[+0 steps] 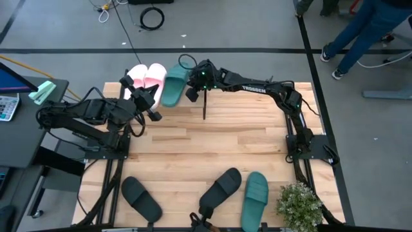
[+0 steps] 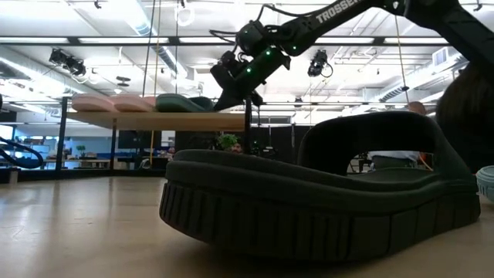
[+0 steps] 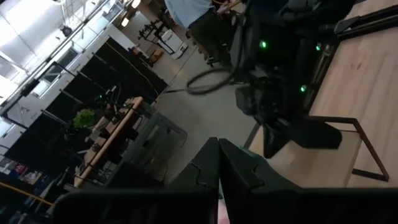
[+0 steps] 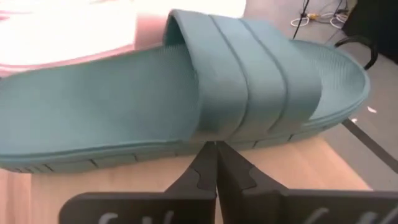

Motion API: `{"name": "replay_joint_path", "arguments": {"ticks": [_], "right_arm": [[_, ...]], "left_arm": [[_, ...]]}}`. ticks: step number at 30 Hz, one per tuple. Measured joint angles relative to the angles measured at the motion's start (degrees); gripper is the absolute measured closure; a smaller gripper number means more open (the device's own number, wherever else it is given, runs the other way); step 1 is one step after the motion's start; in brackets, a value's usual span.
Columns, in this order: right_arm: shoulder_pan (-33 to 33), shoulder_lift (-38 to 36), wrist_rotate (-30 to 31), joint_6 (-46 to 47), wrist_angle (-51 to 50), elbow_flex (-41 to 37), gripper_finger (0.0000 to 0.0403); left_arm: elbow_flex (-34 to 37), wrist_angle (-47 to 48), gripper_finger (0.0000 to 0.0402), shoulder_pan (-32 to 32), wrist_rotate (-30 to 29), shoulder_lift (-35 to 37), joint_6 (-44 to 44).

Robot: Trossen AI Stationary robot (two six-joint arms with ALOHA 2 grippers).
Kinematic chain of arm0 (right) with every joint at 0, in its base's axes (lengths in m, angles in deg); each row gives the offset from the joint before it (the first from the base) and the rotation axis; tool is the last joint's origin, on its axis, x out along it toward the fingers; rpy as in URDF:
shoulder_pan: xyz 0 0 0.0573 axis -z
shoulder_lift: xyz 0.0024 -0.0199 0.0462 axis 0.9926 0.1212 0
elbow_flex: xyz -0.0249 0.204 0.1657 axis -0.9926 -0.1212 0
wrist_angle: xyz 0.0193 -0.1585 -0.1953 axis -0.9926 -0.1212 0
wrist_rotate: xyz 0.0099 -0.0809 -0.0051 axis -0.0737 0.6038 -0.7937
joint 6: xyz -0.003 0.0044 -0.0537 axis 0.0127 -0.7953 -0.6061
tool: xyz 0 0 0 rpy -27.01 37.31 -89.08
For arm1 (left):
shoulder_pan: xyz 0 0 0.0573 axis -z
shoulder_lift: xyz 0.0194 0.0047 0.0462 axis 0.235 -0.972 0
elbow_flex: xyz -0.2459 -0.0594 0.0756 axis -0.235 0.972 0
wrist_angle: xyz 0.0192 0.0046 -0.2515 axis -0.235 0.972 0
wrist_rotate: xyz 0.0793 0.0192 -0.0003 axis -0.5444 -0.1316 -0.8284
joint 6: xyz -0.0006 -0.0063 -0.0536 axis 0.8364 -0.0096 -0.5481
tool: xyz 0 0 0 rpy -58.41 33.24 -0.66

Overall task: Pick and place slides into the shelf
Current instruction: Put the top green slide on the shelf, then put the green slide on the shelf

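Right gripper (image 4: 216, 148) closed beside teal slide (image 4: 186, 106) on shelf (image 2: 193, 120)

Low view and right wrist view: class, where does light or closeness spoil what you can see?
Low view: a black slide lies so near the lens that it fills much of the lower frame as a dark mass against bright ceiling lights. Right wrist view: the pink slide washes out to near white, while the teal slide stays readable.
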Motion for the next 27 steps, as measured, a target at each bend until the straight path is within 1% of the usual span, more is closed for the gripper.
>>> {"name": "replay_joint_path", "arguments": {"ticks": [3, 7, 11, 13, 17, 19, 21, 24, 27], "right_arm": [[-0.1, -1.2, 0.1, -0.1, -1.0, 0.0, 0.0400], [-0.9, -5.1, -0.5, 0.2, -5.4, 0.0, 0.0401], [-3.5, -11.9, -1.9, 0.1, -15.5, 0.0, 0.0401], [-5.8, -15.8, -2.0, 0.1, -22.2, 0.0, 0.0401], [-13.2, -23.2, -2.0, 2.6, -35.4, 0.0, 0.0400], [-18.1, -25.8, -2.0, 5.4, -40.3, -0.6, 0.0401], [-23.2, -27.9, -2.0, 8.5, -43.6, -1.8, 0.0401], [-31.4, -29.3, -1.6, 12.9, -45.9, -3.6, 0.0398], [-38.9, -29.6, 1.3, 17.5, -46.8, -5.0, 0.0393]], "left_arm": [[0.0, 2.6, 0.0385, 0.0, 0.0, 0.0, -2.5], [0.0, 7.0, 0.0396, 0.0, 0.0, 0.0, -7.6], [0.0, 10.9, 0.0392, 0.0, 0.5, -0.1, -13.7], [0.0, 12.0, 0.0383, 0.0, 3.3, -0.2, -16.0], [0.0, 12.3, 0.0373, 0.0, 12.8, -0.2, -17.8], [0.0, 12.4, 0.0371, 0.0, 16.0, -0.2, -18.9], [0.0, 12.3, 0.0372, 0.0, 17.0, -0.2, -19.7], [0.0, 12.3, 0.0378, 0.0, 17.0, -0.2, -20.2], [0.0, 12.3, 0.0386, 0.0, 17.0, -0.2, -20.3]]}}
